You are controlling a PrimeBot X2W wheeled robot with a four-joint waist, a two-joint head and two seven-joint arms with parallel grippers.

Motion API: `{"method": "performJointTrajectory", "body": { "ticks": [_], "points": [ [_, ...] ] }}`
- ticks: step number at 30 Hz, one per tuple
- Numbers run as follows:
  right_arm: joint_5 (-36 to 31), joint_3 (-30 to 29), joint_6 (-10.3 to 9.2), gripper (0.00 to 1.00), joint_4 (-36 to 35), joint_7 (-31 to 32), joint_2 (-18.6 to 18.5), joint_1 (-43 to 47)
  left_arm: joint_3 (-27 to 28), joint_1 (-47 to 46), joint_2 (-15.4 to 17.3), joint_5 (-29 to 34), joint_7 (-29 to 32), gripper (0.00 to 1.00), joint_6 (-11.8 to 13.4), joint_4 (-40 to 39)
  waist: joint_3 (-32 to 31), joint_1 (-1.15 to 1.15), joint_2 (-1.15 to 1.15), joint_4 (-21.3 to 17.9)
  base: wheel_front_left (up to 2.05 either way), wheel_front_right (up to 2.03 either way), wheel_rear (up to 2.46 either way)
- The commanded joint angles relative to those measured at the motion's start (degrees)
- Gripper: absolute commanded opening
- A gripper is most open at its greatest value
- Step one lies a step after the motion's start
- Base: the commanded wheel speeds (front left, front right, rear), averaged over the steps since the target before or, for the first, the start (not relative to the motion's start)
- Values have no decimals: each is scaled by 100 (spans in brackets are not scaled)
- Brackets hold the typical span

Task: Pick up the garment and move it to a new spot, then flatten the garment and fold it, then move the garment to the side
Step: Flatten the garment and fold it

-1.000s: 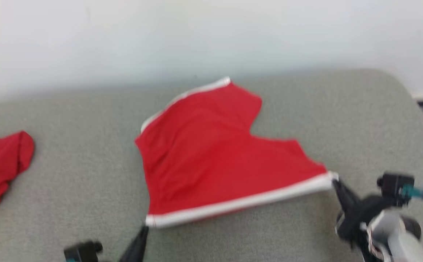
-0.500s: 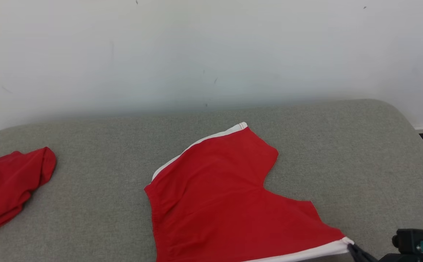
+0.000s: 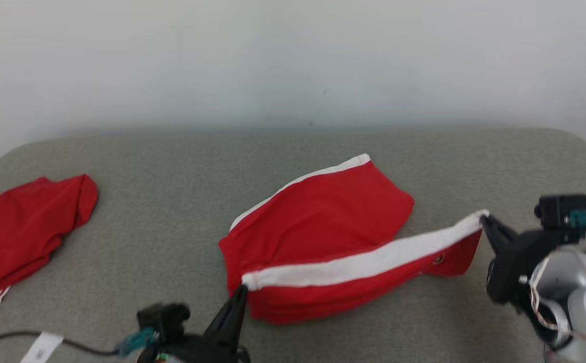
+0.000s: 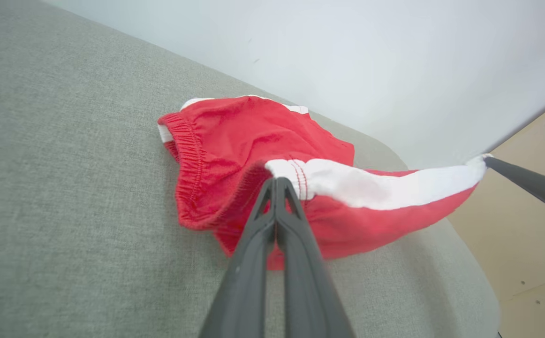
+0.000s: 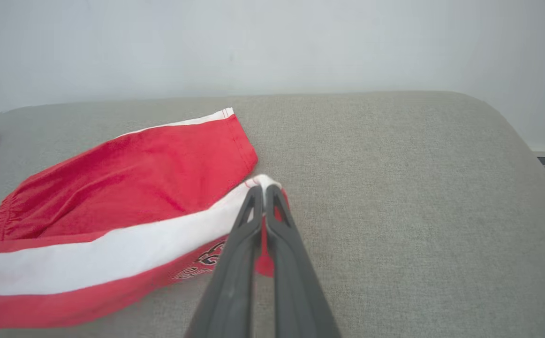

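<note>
Garment: the red fabric shorts (image 3: 323, 222), with white side stripes and an elastic waistband, sit mid-way across the pad. Most of the cloth rests on it, while the near striped edge is raised and stretched taut.
Left grip: the left end effector (image 3: 240, 295) has its fingers pressed together, clamped on the waistband end of that white stripe.
Right grip: the right end effector (image 3: 484, 219) is likewise closed, pinching the hem end of the same stripe.
Progress: the shorts look already placed and spread, and the fold seems under way. Laying the raised edge over, smoothing it and moving the shorts aside remain.
Writing: a dark printed emblem (image 5: 202, 265) sits below the stripe near the hem, too blurred to read.
Support: a grey fabric-covered pad (image 3: 172, 166) with rounded corners.
Surroundings: a crumpled second red garment (image 3: 20, 227) lies well apart at the left; a plain white wall (image 3: 293, 60) stands behind.
</note>
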Motion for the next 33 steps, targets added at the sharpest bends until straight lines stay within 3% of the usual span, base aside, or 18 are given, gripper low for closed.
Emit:
{"method": "performJointTrajectory", "body": {
  "ticks": [1, 7, 13, 23, 33],
  "points": [
    [-45, 50, -13, 0, 220, -93, -106, -298, -42, -309, -96, 78, 86, 0, -43, 123, 279, -1, 0, 271, 0, 0, 0],
    [-193, 441, -13, 0, 1327, -609, -532, -1474, -117, -1383, -507, 171, 406, 0, -100, 751, 706, -1, 0, 665, 0, 0, 0],
    [-204, 848, -13, 0, 2374, -1097, -728, -2448, -115, -2162, -750, 301, 400, 0, -82, 1421, 1087, -1, 0, 874, 0, 0, 0],
    [-214, 1227, -13, 0, 3780, -1706, -617, -3588, -62, -2947, -988, 319, 280, 0, -197, 2219, 1450, -1, 0, 1077, 0, 0, 0],
    [-663, 1002, -13, 0, 4944, -2511, -451, -4550, -86, -3487, -1147, 298, 182, 0, -313, 2817, 1780, -1, 0, 1214, 0, 0, 0]
  ]
}}
